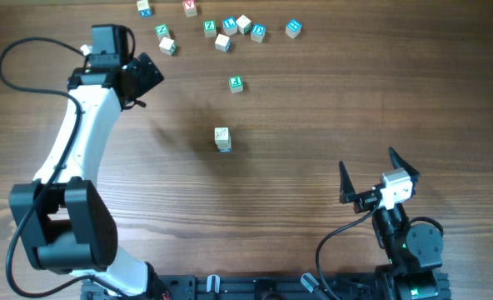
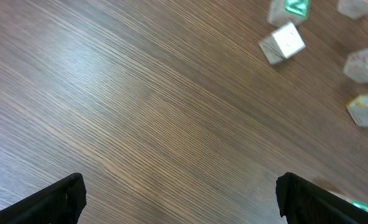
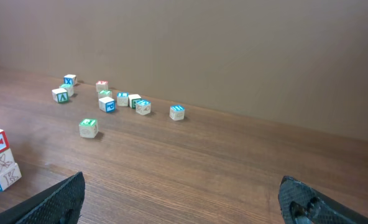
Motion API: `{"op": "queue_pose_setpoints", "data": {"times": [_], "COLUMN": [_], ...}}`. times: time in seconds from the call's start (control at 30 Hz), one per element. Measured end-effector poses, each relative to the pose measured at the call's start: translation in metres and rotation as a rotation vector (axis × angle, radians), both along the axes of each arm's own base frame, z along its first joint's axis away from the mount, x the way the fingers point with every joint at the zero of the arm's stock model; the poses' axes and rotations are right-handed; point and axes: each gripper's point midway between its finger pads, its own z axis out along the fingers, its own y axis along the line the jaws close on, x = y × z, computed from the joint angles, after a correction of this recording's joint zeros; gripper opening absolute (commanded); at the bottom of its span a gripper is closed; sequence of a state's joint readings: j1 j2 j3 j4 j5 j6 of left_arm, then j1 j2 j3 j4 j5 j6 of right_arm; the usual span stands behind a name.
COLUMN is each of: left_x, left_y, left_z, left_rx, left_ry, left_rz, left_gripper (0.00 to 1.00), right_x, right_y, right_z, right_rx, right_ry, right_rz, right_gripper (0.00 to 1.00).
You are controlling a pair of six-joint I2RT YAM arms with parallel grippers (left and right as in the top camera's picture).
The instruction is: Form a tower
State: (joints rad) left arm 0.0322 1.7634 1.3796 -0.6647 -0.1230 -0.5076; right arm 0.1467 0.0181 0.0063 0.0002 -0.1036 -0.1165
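Now the tower (image 1: 222,139) stands upright mid-table. The left gripper (image 1: 151,73) has its jaws spread wide, holding nothing, and hovers up-left of the tower, near the loose cubes (image 1: 221,33) beyond it. The right gripper (image 1: 367,167), equally wide and empty, sits well apart at the tower's lower right. The left arm looks better placed to fetch a cube.

Pale tower (image 1: 222,139), brown grained table (image 1: 296,167)

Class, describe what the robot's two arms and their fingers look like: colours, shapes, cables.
The left arm has white links with bulky black joints and a looping black cable. The right arm is black with a white wrist block and a small green light. Both have black fingers.
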Motion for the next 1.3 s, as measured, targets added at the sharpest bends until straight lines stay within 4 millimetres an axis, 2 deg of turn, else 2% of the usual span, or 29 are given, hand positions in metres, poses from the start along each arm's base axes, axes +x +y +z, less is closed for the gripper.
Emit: {"op": "queue_pose_setpoints", "data": {"times": [0.1,0.87,0.97,1.0,1.1,1.2,1.27,1.3], "left_x": [0.000,0.000,0.000,0.000,0.000,0.000,0.000,-0.001], "left_y": [0.005,0.005,0.005,0.005,0.005,0.005,0.005,0.005], "left_z": [0.000,0.000,0.000,0.000,0.000,0.000,0.000,0.000], "left_rx": [0.000,0.000,0.000,0.000,0.000,0.000,-0.001,0.000], "left_ry": [0.000,0.000,0.000,0.000,0.000,0.001,0.000,0.001], "left_rz": [0.011,0.011,0.011,0.011,0.011,0.011,0.011,0.011], "left_gripper": [1.00,1.00,1.00,1.00,1.00,1.00,1.00,1.00], "right_x": [0.000,0.000,-0.001,-0.002,-0.014,-0.022,-0.032,-0.038], "right_y": [0.000,0.000,0.002,0.006,0.027,0.034,0.035,0.035], "right_z": [0.000,0.000,0.007,0.013,0.051,0.070,0.106,0.138], "right_rx": [0.000,0.000,0.043,0.071,0.184,0.243,0.261,0.260], "right_ry": [0.000,0.000,-0.018,-0.037,-0.149,-0.153,-0.186,-0.211], "right_rz": [0.000,0.000,0.012,0.039,0.188,0.245,0.267,0.278], "right_gripper": [1.00,1.00,1.00,1.00,1.00,1.00,1.00,1.00]}}
